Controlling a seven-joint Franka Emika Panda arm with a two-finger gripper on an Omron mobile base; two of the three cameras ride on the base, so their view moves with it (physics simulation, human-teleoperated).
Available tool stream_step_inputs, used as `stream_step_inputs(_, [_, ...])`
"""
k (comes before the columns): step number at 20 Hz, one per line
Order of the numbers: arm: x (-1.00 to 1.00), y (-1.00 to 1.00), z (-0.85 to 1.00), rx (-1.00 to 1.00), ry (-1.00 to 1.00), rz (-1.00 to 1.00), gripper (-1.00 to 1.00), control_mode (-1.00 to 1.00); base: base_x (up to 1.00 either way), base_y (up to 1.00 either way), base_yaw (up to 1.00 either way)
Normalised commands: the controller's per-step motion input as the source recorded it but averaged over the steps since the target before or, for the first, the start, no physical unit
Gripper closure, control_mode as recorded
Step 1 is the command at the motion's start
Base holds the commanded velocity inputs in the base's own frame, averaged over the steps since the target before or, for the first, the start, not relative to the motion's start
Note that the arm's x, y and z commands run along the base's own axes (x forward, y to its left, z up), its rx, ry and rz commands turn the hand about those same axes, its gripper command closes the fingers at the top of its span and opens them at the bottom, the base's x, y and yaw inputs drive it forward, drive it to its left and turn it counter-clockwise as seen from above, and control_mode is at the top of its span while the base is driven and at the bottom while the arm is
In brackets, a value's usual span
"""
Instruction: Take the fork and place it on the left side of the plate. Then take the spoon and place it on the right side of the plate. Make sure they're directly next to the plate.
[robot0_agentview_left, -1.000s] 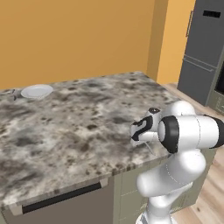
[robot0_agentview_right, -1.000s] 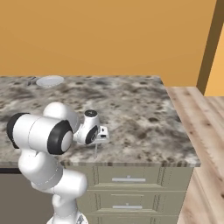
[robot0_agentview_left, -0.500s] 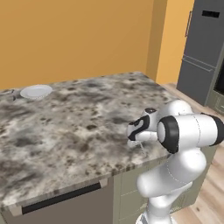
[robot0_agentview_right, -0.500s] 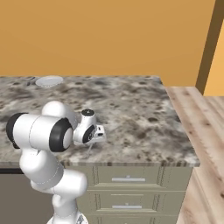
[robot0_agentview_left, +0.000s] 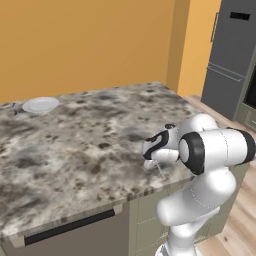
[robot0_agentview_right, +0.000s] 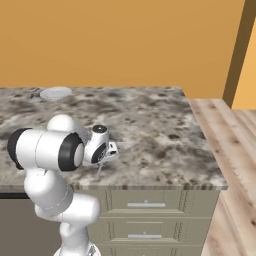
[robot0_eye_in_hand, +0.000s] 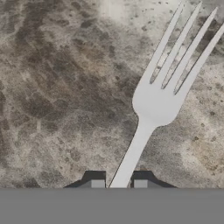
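My left base camera sits behind my arm, looking forward and down across the counter toward the orange wall. My right base camera faces the same counter from the other side, so both share its marbled top and far wall. My hand camera hangs very near that counter, looking straight down along the fork held in my gripper.
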Motion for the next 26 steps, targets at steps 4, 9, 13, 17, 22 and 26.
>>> stream_step_inputs(4, [-0.04,0.29,-0.23,0.01,-0.06,0.10,1.00,-1.00,0.00,0.00,0.00])
stream_step_inputs(9, [-0.02,0.03,0.15,0.00,-0.04,0.00,1.00,-1.00,0.00,0.00,0.00])
stream_step_inputs(13, [-0.04,-0.04,0.62,0.00,-0.02,-0.03,1.00,-1.00,0.00,0.00,0.00])
stream_step_inputs(17, [-0.12,-0.05,0.68,0.00,0.00,-0.06,1.00,-1.00,0.00,0.00,0.00])
stream_step_inputs(22, [-0.13,-0.01,0.78,0.00,-0.05,-0.07,1.00,-1.00,0.00,0.00,0.00])
stream_step_inputs(26, [-0.12,0.00,0.85,0.00,-0.08,-0.08,1.00,-1.00,0.00,0.00,0.00])
